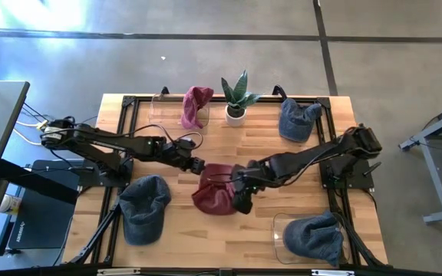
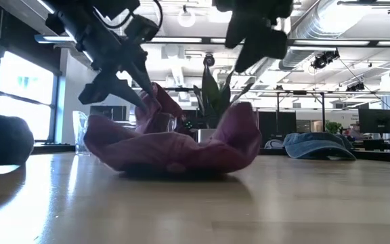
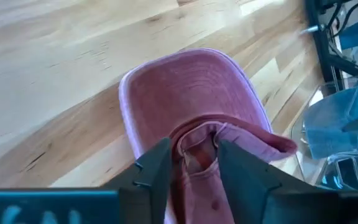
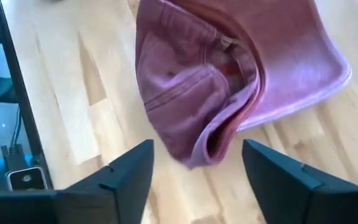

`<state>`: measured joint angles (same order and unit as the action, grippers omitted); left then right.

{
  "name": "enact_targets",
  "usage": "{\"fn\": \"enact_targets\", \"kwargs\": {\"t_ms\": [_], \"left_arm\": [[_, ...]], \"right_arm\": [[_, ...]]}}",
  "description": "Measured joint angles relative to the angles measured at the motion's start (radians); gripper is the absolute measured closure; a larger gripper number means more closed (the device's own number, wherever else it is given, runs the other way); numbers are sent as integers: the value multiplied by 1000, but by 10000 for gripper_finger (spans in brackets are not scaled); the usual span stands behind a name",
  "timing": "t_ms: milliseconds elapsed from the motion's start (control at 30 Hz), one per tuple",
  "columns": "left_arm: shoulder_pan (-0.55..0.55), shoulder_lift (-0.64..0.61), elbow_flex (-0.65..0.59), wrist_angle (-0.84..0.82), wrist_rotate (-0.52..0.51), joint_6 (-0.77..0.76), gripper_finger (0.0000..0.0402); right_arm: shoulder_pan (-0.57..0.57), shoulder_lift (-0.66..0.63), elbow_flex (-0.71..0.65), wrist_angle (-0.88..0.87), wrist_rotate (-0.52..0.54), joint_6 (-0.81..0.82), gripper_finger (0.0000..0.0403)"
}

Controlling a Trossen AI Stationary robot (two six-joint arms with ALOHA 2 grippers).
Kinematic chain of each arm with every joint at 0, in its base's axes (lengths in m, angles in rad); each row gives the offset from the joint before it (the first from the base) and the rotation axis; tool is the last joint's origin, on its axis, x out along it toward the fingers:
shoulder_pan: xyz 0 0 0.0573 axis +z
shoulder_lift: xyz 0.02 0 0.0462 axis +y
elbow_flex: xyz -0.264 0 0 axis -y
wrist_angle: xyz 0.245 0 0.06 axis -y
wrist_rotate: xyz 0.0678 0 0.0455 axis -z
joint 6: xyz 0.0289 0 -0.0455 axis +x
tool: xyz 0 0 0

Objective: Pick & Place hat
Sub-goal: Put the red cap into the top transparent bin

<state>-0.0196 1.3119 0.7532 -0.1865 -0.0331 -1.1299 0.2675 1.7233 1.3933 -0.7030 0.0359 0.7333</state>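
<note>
While both arms meet mid-worktop in the high view, the maroon hat (image 1: pixel 216 189) lies crumpled on the wood between them. The left gripper (image 1: pixel 199 165) sits at the hat's back-left edge, the right gripper (image 1: pixel 242 201) at its right side. Can't tell jaw gaps from here. Other stuff: a blue hat (image 1: pixel 143 207) near the front-left corner, another blue hat (image 1: pixel 316 236) in a clear tray (image 1: pixel 279 234) front-right, a third blue hat (image 1: pixel 296 120) back-right, a second maroon hat (image 1: pixel 196 106) on a clear stand and a potted plant (image 1: pixel 236 98) at the back edge.

Low view: hat (image 2: pixel 181 146) rests flat on the worktop (image 2: pixel 195 210). Left gripper (image 2: pixel 144 95) hovers clear above one end of it; right gripper (image 2: pixel 256 37) hangs above the hat's other end, apart from it.

Left wrist: left gripper (image 3: pixel 194 163) partly parted, nothing between the fingers (image 3: pixel 157 171), the hat below the fingertips, touching neither.

Right wrist: right gripper (image 4: pixel 194 168) spread wide, gripping nothing; the hat (image 4: pixel 229 68) lies just past the fingertips, its folded edge dipping into the gap without touching either.
</note>
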Motion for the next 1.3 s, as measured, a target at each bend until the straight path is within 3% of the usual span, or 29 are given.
{"fn": "enact_targets", "kwargs": {"t_ms": [167,367,533,667,833,1033,1200,1300], "left_arm": [[-1,-59,0,0,7,13,256],[-106,-115,0,86,97,85,255],[-245,-65,2,97,95,9,255],[-307,58,0,89,23,-83,254],[-308,218,0,82,15,-199,254],[-310,253,2,-62,2,-292,277],[-309,148,5,-112,-13,-309,310],[-309,113,51,-93,-52,-264,324]], "right_arm": [[46,44,0,-38,36,101,126],[51,170,-1,-28,34,157,140],[36,237,-2,-1,107,173,192],[15,239,-2,2,124,189,278],[-2,231,-2,5,96,194,387],[17,216,-1,-73,79,261,368],[44,212,-1,-98,68,268,395],[50,212,-1,-85,63,277,387]]}}
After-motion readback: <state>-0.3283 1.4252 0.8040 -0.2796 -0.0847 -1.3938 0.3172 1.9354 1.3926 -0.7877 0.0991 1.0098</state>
